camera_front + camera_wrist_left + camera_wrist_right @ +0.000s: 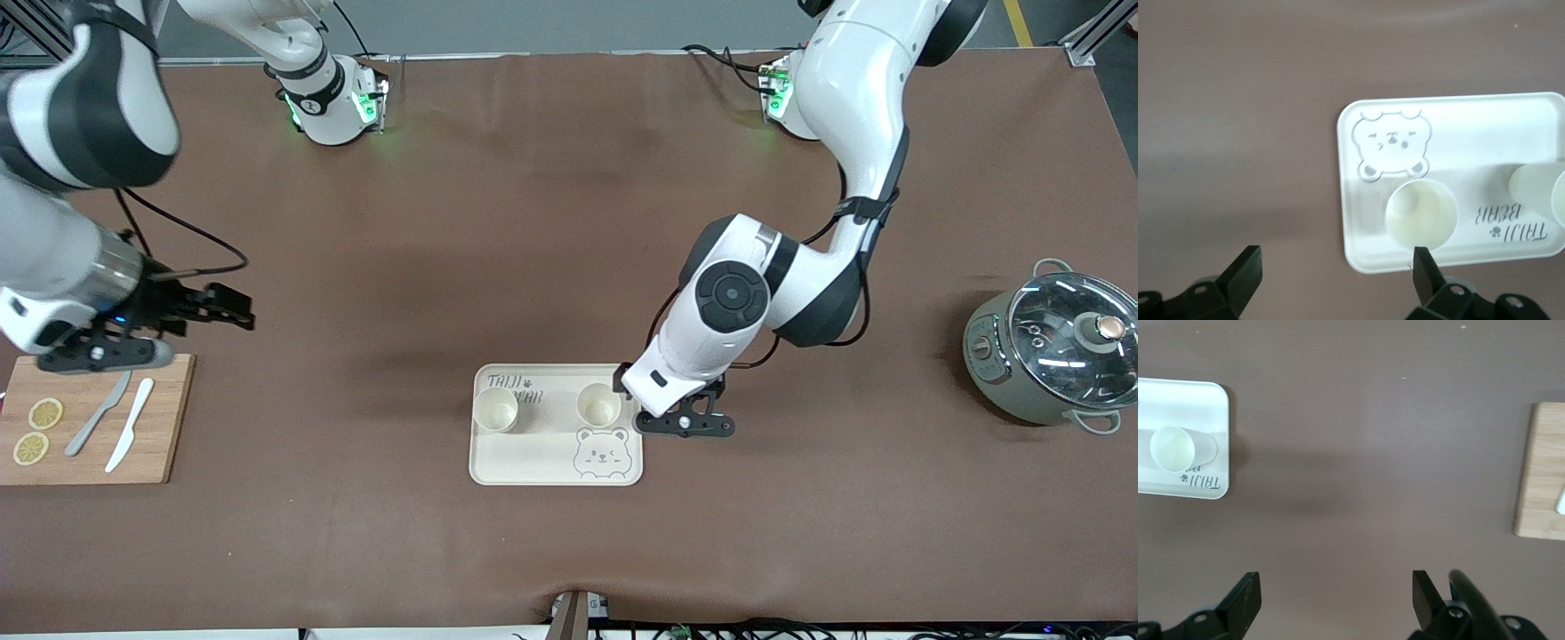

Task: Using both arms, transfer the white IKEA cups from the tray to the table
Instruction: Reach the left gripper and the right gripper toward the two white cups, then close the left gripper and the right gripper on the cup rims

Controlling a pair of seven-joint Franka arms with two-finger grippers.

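Both white cups stand upright on the tray (533, 462), along its edge farthest from the front camera; the tray lies mid-table, roughly at 6 o'clock from the table's centre, bear face toward the front camera; cup A (495, 410) sits at the end toward the right arm, over the lettering; cup B (598, 405) sits at the end toward the left arm, just above the bear's head in the front view. The left gripper (685, 418) hangs well above the table at the tray's left-arm edge, beside cup B at about its 3 o'clock; fingers spread wide, holding nothing; in the left wrist view cup B (1421, 215) lies close to one fingertip (1426, 267), not between the pair, so I judge the approach unfinished. The right gripper (191, 307) hovers over bare table (356, 533) by the wooden cutting board (160, 444), well apart from the tray; jaws released, empty; its wrist view catches cup A (1173, 448) only at the margin. Spacing of the cups at opposite ends probably gives each arm its own target without crossing; neither cup is moved yet.
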